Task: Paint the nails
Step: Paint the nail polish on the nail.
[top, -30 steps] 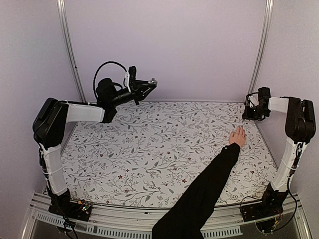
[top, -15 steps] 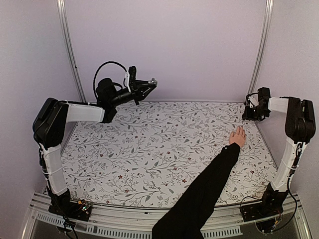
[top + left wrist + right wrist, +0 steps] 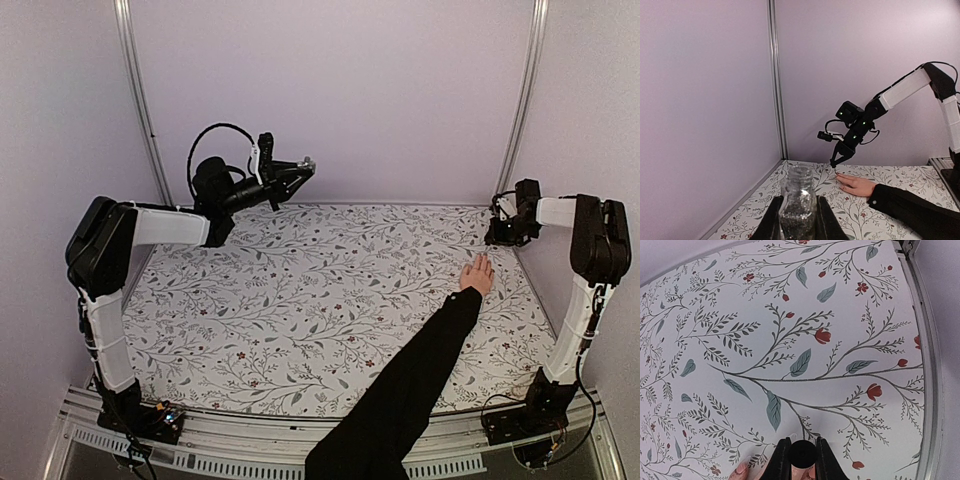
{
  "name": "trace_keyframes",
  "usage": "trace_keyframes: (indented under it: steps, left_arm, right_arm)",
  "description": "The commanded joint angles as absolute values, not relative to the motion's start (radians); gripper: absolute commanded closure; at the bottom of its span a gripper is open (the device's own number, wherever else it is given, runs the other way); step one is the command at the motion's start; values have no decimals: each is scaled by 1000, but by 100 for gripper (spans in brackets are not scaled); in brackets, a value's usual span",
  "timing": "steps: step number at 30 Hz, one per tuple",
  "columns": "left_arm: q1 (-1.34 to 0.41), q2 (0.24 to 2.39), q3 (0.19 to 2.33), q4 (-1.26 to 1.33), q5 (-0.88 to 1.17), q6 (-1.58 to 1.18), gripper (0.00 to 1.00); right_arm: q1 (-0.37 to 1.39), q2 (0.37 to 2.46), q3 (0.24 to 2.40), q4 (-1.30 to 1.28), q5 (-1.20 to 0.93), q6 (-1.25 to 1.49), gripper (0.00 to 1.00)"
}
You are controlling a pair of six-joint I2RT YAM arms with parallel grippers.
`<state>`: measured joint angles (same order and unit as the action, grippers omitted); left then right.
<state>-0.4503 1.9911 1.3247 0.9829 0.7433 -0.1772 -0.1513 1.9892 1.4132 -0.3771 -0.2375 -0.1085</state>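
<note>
Worktop (image 3: pixel 300 290) with a leaf-and-flower cover is spreading across the whole scene, walled in by pale panels. Left arm (image 3: pixel 160 227) is reaching up over the far left corner, and right arm (image 3: pixel 590 250) is bending down toward the far right corner. A long black sleeve (image 3: pixel 410 390) is stretching from the near edge toward the far right. The bare hand (image 3: pixel 477 275) at its end is lying palm down on the cover, fingers pointing at the far right corner.

Left gripper (image 3: pixel 300 168) is hanging well above the cover and clamping a small bottle (image 3: pixel 798 200) upright between nearly closed fingers. The bottle's threaded neck is standing uncapped, and dark glittery contents are showing through the glass.

Right gripper (image 3: pixel 500 232) is hovering just beyond the fingertips, pinched tight on a round black cap (image 3: pixel 802 454).

Nails (image 3: pixel 742 467) are showing as pinkish tips at the bottom edge of the right wrist view, just beside that cap. Whether anything is touching them I cannot tell.
</note>
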Motion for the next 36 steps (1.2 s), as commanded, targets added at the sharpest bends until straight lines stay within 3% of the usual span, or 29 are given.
trace_keyframes:
  steps: [1,36]
  left_arm:
    - [-439,1986,1324,1011,739,-182,100]
    - [-438,1989,1327,1008,738,-180,100]
  right_arm:
    - [-146,2006,1404,-371,-216,-103,100]
    - [-145,2022,1417,-377,-206,-109,100]
